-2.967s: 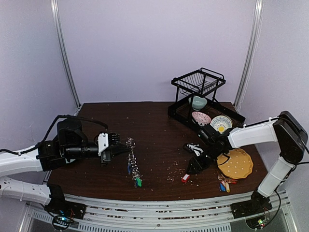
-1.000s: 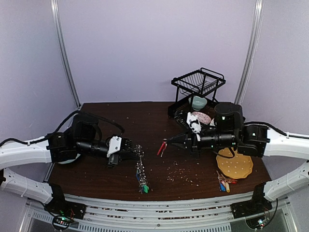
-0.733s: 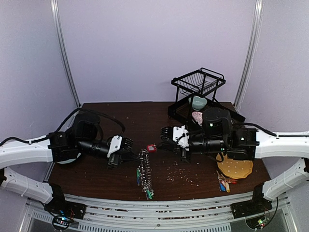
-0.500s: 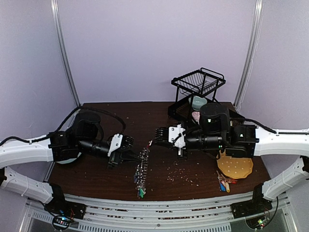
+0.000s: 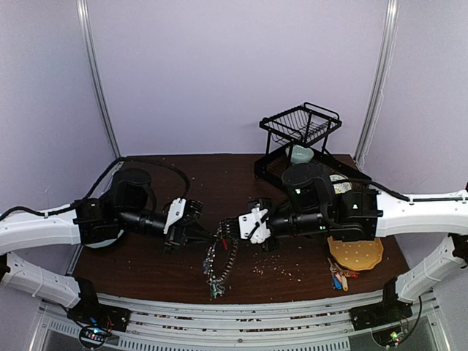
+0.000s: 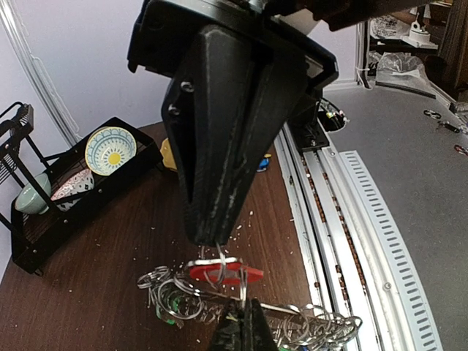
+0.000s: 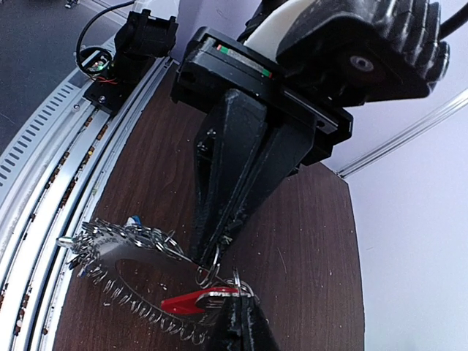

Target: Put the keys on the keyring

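One red-tagged key (image 7: pixel 191 300) sits against the loop-crowded silver keyring (image 7: pixel 110 257).

Red key (image 7: pixel 191 300), silver keyring (image 7: pixel 110 253)

**Left wrist view:** the bottom edge cropped the left gripper (image 6: pixel 238 330) to its closed fingertips and cut the lower arc of the keyring (image 6: pixel 300 316).

**Right wrist view:** the right gripper (image 7: pixel 238 322) was likewise cropped, its fingers covering one end of the red key (image 7: pixel 191 300).

**Top view:** the red key showed as a small red piece between the meeting grippers. The keyring's separate loops and tags were too small to distinguish.
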You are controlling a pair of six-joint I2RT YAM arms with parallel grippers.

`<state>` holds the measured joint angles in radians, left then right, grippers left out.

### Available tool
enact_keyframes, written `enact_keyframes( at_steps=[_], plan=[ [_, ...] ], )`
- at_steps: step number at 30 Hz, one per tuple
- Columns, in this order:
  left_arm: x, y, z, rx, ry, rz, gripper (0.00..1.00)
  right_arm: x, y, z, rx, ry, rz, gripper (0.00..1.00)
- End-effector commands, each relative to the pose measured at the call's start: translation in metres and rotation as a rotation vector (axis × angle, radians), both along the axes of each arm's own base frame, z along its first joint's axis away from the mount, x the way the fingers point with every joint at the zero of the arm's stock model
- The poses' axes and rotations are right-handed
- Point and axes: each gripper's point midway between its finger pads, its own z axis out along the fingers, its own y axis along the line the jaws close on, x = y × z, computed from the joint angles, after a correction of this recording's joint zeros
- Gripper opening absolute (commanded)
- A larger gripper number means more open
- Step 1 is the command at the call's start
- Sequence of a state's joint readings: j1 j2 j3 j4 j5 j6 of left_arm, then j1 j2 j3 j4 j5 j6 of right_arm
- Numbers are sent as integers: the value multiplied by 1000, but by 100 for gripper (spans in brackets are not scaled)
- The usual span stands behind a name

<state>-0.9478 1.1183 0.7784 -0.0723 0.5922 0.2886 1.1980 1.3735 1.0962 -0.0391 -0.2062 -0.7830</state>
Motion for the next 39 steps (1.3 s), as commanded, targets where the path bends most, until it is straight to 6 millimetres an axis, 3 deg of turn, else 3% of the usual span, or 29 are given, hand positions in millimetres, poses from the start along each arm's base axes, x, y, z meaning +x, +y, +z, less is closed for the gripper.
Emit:
enact_keyframes(
  at_steps=[1,26,39],
  plan=[
    [4,-7,38,-115,-48,-7,0,2,3,13,7,-42,-9,0],
    [14,-4,39,-124,-53,65,0,-11,0,-5,-62,-92,40,0],
    [6,2,47,-168,-86,41,0,-8,-9,-18,-100,-89,8,0]
  ],
)
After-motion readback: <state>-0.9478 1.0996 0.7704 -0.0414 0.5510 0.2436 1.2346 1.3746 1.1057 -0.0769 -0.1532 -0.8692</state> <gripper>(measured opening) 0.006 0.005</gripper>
